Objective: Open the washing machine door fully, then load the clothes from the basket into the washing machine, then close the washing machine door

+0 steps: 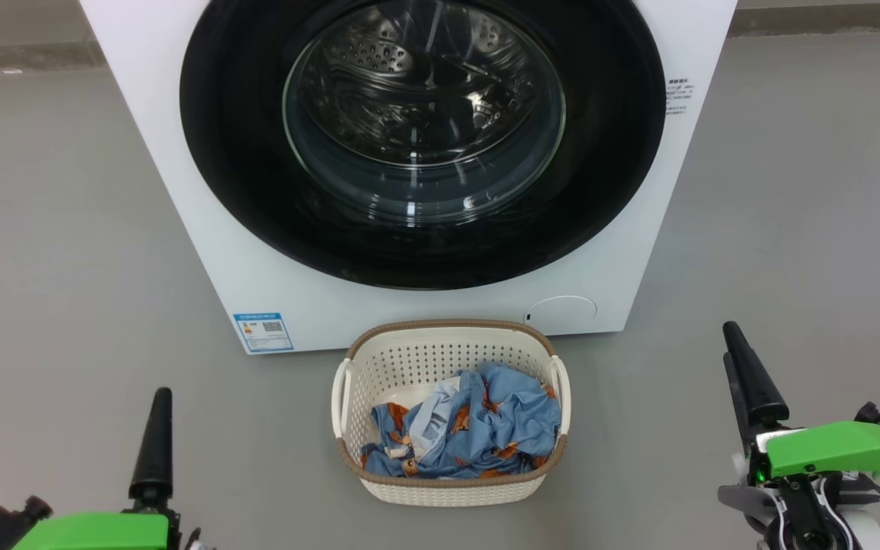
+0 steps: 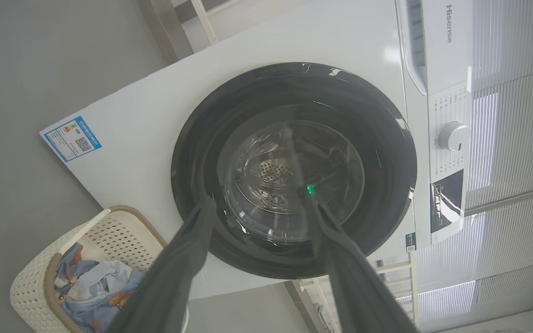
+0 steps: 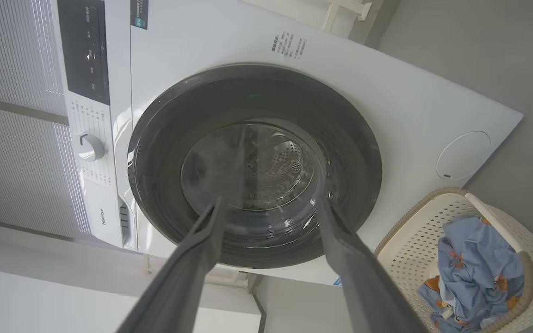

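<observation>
Left end effector (image 2: 259, 200) and right end effector (image 3: 270, 203) gape empty well out to either side of the crumpled blue clothes (image 1: 478, 428).

The left hand (image 2: 259, 200) sits low at the near left. Its two long dark fingers (image 1: 157, 439) point toward the far side, spread wide apart and gripping nothing. The right hand (image 3: 270, 201) mirrors it at the near right (reaching a little farther out), its fingers (image 1: 749, 382) likewise parted wide and empty. A green wrist cover (image 1: 837, 449) sits behind each hand.
</observation>
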Robot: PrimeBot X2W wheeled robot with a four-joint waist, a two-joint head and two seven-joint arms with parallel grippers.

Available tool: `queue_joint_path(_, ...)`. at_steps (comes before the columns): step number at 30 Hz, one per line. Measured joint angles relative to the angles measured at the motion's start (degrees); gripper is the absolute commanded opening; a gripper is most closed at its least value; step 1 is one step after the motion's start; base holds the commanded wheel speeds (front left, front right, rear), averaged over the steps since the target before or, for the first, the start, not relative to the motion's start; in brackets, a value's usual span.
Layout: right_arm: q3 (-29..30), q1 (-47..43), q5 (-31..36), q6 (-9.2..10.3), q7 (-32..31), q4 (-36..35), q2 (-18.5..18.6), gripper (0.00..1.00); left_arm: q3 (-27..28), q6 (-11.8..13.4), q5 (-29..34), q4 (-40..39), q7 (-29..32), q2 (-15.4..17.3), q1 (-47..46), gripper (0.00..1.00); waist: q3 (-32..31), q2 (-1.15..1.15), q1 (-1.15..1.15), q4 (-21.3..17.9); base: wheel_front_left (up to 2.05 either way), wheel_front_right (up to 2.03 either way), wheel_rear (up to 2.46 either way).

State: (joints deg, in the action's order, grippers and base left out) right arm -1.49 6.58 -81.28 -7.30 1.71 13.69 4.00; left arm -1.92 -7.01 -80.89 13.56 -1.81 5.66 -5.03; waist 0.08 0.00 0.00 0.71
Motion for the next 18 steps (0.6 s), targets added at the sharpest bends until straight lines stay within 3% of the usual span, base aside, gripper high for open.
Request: queue_joint_path(18,-5.71,1.43,18.27,-0.01,3.0,-0.21,2.18,1.0,-1.3,0.0,16.68,0.71,-2.86,0.82,-1.03,1.0,-0.09,0.0,0.0,0.12,0.0,0.0,0.0)
